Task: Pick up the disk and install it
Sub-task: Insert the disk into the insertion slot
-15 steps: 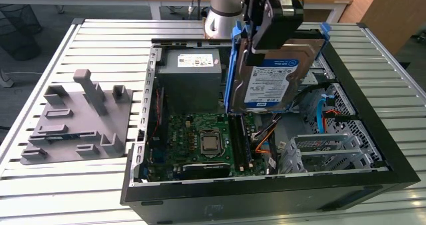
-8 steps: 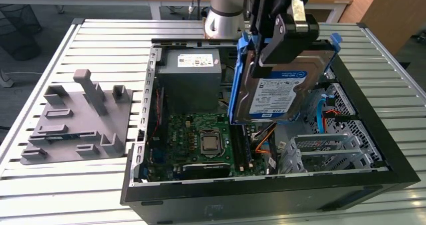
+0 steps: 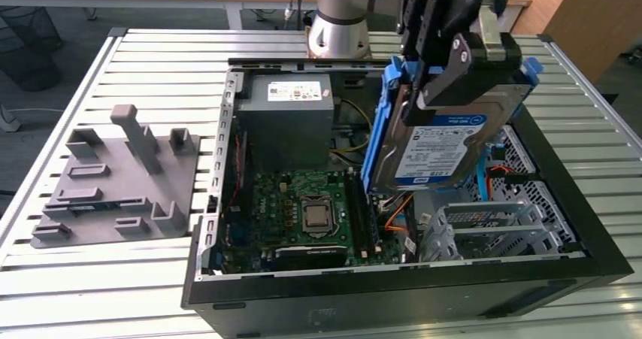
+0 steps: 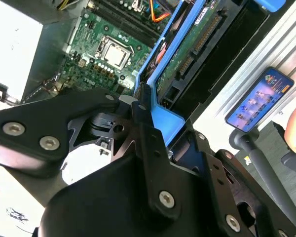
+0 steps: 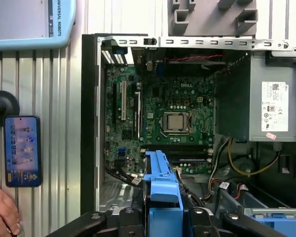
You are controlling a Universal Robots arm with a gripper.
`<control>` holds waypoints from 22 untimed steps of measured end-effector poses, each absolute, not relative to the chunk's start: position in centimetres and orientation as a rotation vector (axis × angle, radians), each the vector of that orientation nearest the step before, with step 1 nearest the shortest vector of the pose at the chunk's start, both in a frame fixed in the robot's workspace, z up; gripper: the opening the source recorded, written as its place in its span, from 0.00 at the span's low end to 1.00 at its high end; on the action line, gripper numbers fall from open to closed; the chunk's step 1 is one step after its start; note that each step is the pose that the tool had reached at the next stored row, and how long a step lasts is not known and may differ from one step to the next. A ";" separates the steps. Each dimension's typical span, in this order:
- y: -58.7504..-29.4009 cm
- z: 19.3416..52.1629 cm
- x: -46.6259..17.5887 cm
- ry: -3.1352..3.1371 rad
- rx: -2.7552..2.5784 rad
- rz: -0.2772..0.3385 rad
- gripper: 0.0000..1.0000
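Observation:
The disk (image 3: 438, 145) hangs upright over the open computer case (image 3: 401, 298). It is a silver drive with a white-and-blue label in blue carrier rails. My gripper (image 3: 456, 83) is shut on its upper end, black fingers (image 3: 441, 80) on either side. In the second wrist view the disk (image 4: 187, 49) shows its green circuit board, and the gripper (image 4: 143, 106) clamps the blue carrier. The carrier's blue end (image 5: 162, 185) pokes out in the first wrist view, above the motherboard (image 5: 163, 113). The disk's lower end is just above the case's interior, near the orange cables.
Inside the case sit a grey power supply (image 3: 291, 121), the motherboard (image 3: 306, 215) and a metal drive cage (image 3: 501, 226) at the exterior view's right. A grey fixture plate (image 3: 110, 181) lies on the slatted table. A phone (image 5: 22, 150) and a hand (image 5: 2, 212) are beside the case.

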State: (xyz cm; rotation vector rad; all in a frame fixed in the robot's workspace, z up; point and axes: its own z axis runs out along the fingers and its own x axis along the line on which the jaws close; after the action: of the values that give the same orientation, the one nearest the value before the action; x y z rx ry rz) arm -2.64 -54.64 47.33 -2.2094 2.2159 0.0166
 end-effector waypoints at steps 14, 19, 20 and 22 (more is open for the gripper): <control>-56.2 46.7 0.5 2.217 -2.210 0.015 0.36; -56.2 46.6 1.0 2.217 -2.210 0.015 0.36; -56.2 46.6 1.0 2.217 -2.210 0.015 0.36; -56.3 46.6 1.0 2.217 -2.210 0.015 0.36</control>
State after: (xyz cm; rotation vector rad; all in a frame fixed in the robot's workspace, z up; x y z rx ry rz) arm 1.04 -56.33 46.60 -2.2098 2.2172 0.0149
